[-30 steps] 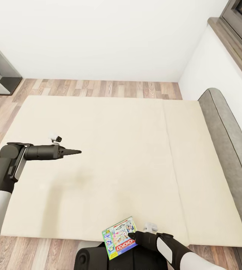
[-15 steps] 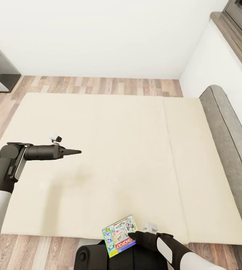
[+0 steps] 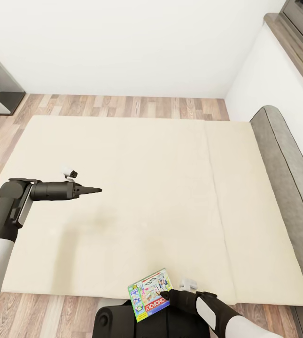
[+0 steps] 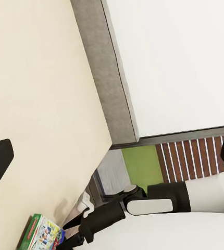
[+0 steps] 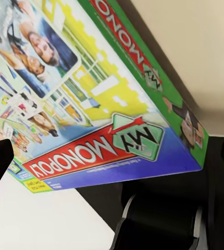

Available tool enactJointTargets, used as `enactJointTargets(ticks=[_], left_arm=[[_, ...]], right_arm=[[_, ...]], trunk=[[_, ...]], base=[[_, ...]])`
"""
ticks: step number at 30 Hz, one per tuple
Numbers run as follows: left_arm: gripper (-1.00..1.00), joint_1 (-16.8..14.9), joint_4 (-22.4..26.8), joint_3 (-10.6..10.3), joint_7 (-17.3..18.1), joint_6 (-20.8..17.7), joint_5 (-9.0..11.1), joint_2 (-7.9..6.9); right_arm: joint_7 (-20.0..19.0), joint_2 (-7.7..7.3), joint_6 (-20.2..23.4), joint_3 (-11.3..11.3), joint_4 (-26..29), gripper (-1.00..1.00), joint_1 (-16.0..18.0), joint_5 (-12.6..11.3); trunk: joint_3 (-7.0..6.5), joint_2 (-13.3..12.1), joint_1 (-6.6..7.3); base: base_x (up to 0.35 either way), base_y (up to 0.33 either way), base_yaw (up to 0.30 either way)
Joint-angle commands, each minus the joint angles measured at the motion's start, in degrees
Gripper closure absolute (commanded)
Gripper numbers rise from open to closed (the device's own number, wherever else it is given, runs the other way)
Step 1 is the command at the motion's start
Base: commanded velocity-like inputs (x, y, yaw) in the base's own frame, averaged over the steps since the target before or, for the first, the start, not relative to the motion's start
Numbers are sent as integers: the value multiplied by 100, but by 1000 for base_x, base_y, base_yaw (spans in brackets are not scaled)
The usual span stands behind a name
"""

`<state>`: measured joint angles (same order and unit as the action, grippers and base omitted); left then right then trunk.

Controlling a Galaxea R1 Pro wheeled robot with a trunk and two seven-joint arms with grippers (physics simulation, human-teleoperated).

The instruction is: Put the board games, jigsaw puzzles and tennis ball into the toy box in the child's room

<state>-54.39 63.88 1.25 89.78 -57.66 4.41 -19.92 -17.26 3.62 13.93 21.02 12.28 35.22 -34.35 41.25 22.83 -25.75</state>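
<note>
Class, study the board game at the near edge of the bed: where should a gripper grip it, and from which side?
Grip the board game by a thin edge, pinching lid and base. It is flat and wide, so come from the robot's right side, as the right gripper does.

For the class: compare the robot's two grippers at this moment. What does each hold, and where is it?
1. The right gripper is open at the board game, not holding it; the left gripper holds nothing.
2. The left gripper hangs over the bed; the right gripper sits at the bed's near edge, close to the robot's body.
Both are dark.
</note>
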Motion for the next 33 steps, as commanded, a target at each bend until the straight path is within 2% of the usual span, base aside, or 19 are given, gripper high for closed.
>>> enactJointTargets(ticks=[1,33], left_arm=[[-100,-2,1,-2,22,-61,-1,-3],[-100,-3,1,-2,22,-61,-1,-3]], right_arm=[[-5,-1,22,16,2,-100,3,-28],[-99,-2,31,16,2,-100,3,-45]], trunk=[[6,9,-3],[6,9,-3]], base=[[0,0,0],[0,0,0]])
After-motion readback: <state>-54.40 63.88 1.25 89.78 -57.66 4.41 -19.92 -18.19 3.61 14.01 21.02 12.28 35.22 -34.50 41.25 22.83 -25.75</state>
